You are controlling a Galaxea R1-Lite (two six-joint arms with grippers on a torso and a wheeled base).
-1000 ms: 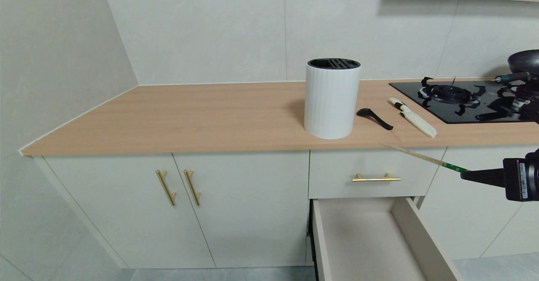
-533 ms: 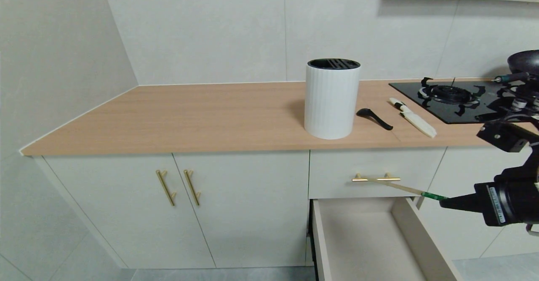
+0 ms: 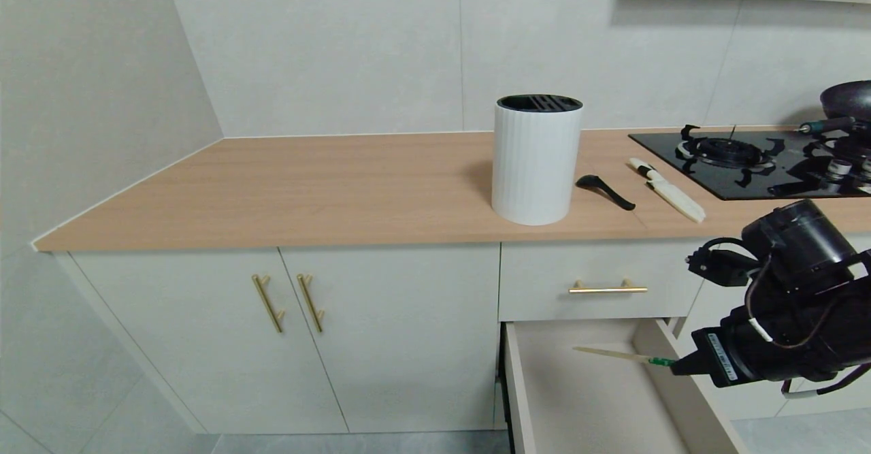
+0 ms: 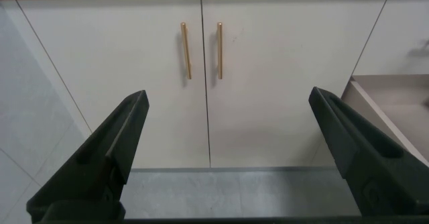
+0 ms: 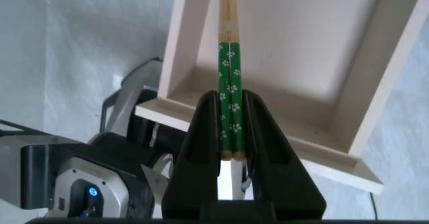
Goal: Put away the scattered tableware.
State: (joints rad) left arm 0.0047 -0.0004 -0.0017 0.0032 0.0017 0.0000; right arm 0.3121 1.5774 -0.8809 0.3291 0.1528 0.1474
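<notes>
Seen from the head: a pair of chopsticks [image 3: 616, 354] pinched by the green end in the right gripper [image 3: 675, 367], tips reaching out over the open drawer [image 3: 515, 386] below the desk [image 3: 306, 188]. Left to put away on the desk: a black spoon [image 3: 604, 190] and a knife [image 3: 667, 189], both near the white knife block [image 3: 536, 161].

From the left wrist: left gripper [image 4: 228, 106] spread wide with nothing between the fingers, facing the cabinet doors [image 4: 201, 96] with gold handles.

From the right wrist: fingers [image 5: 201, 137] closed tight on the flowered green ends, both sticks side by side, pointing over the drawer's inside.

Judged as the placing step for the chopsticks. Next: lower until the sticks sit inside the walls, level them, then open the fingers. Letting go too high risks a bounce over the rim.
</notes>
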